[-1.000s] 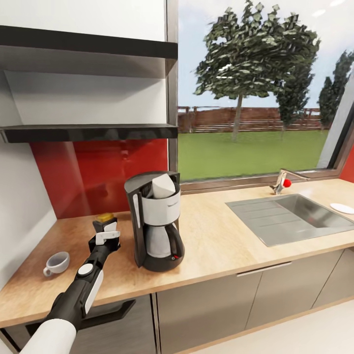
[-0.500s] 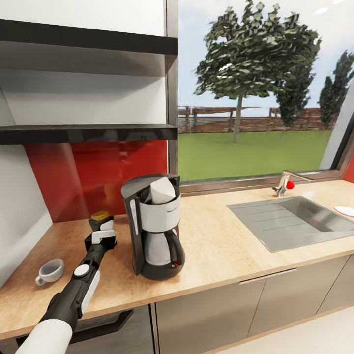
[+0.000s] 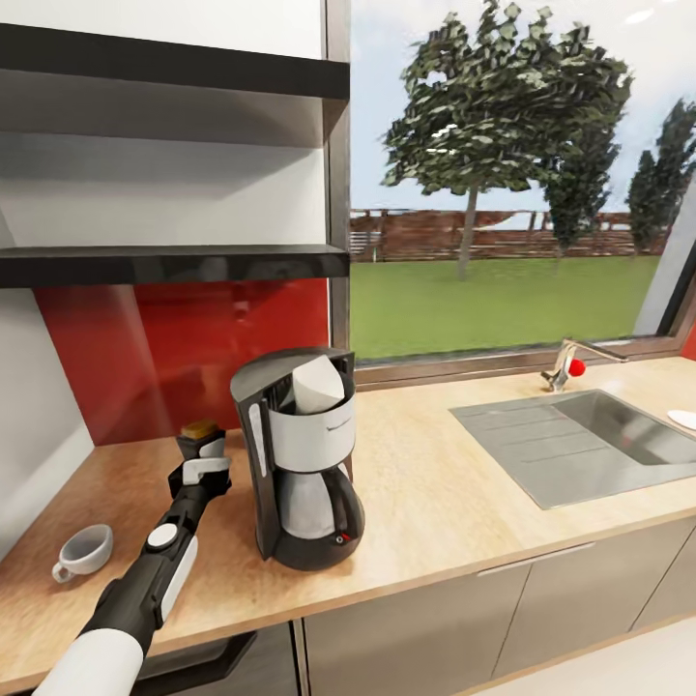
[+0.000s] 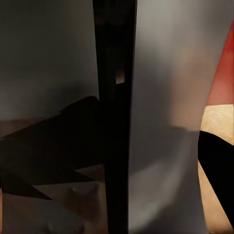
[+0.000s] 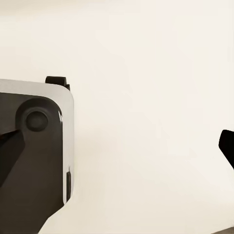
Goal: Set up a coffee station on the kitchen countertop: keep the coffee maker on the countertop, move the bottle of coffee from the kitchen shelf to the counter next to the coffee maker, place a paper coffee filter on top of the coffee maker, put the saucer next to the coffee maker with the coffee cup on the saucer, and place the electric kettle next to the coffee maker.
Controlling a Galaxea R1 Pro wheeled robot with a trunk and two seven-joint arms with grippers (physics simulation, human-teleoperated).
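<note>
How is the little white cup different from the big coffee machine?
The coffee cup is small, low and all white; the coffee maker is tall, black and silver-grey. The coffee cup looks empty; the coffee maker has a white paper coffee filter in its top. The coffee cup sits near the counter's left end; the coffee maker stands further right. Both rest on the kitchen countertop, and each has a handle.

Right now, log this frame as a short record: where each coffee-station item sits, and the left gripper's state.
coffee maker: upright on the kitchen countertop
paper coffee filter: white cone in the coffee maker's open top
bottle of coffee: on the counter beside the coffee maker, tan cap showing
left gripper: around the bottle; grip cannot be told
coffee cup: on the counter near the wall, no saucer under it
kitchen shelf: nothing visible on it
</note>
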